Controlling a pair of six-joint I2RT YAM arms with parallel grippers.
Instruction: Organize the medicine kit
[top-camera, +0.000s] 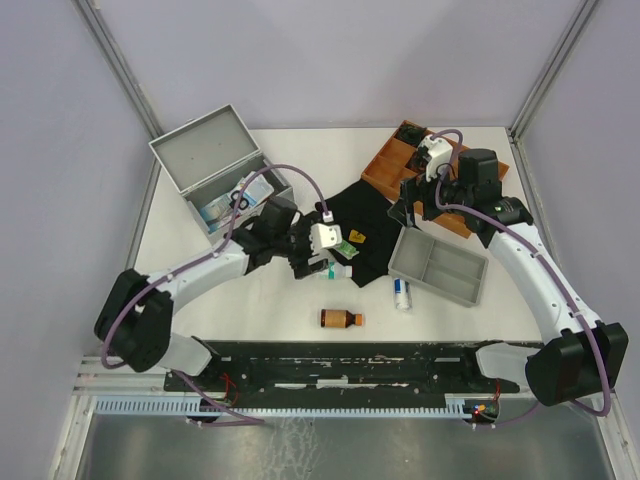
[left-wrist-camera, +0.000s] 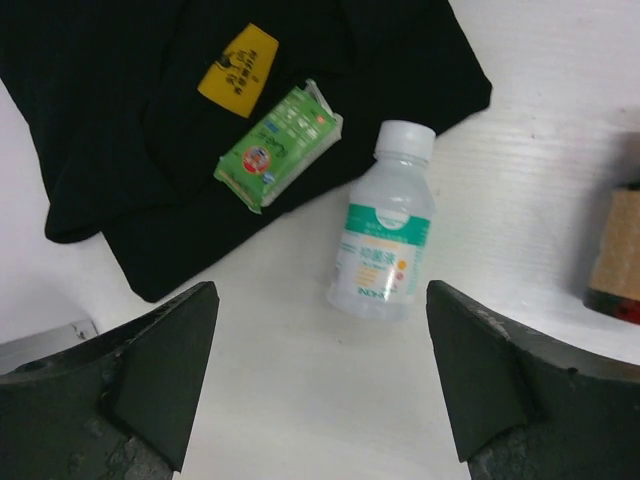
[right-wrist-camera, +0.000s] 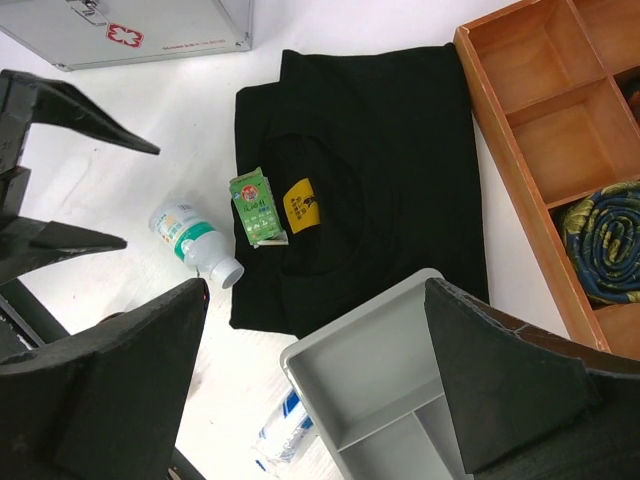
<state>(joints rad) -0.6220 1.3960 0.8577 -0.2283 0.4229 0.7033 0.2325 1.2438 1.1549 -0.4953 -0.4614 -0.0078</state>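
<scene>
The medicine kit (top-camera: 225, 170) stands at 10 o'clock on the desk (top-camera: 250, 300), lid raised. Its contents show only as blue-and-white packaging, partly covered by the left arm and its cable. In the right wrist view the top edge cuts the kit off, so only its front wall with the red-and-white sticker appears.

The left end effector (left-wrist-camera: 320, 370) hangs over the desk with its 2 fingers (left-wrist-camera: 170, 370) spread wide and nothing between them. At 12 o'clock from it lies a clear bottle (left-wrist-camera: 385, 245) with a white cap, on its side. At 11 o'clock a green box (left-wrist-camera: 278, 145) rests on the edge of a black cloth (left-wrist-camera: 150, 120). The print on both is too small to read. At 3 o'clock a brown bottle (left-wrist-camera: 615, 260) is cut off by the frame.

The right end effector (right-wrist-camera: 315, 370) is also spread wide and holds nothing. It hovers over a grey divided tray (right-wrist-camera: 370, 390), whose near part is cut off by the frame and partly hidden behind the right finger. A wooden tray (right-wrist-camera: 560, 130) runs off at 2 o'clock, with a coiled blue-and-yellow item (right-wrist-camera: 605, 235) in 1 compartment; I cannot tell what it is. A small blue-and-white bottle (top-camera: 402, 293) lies just beside the grey tray, and from the wrist it is partly hidden by the tray's edge.
</scene>
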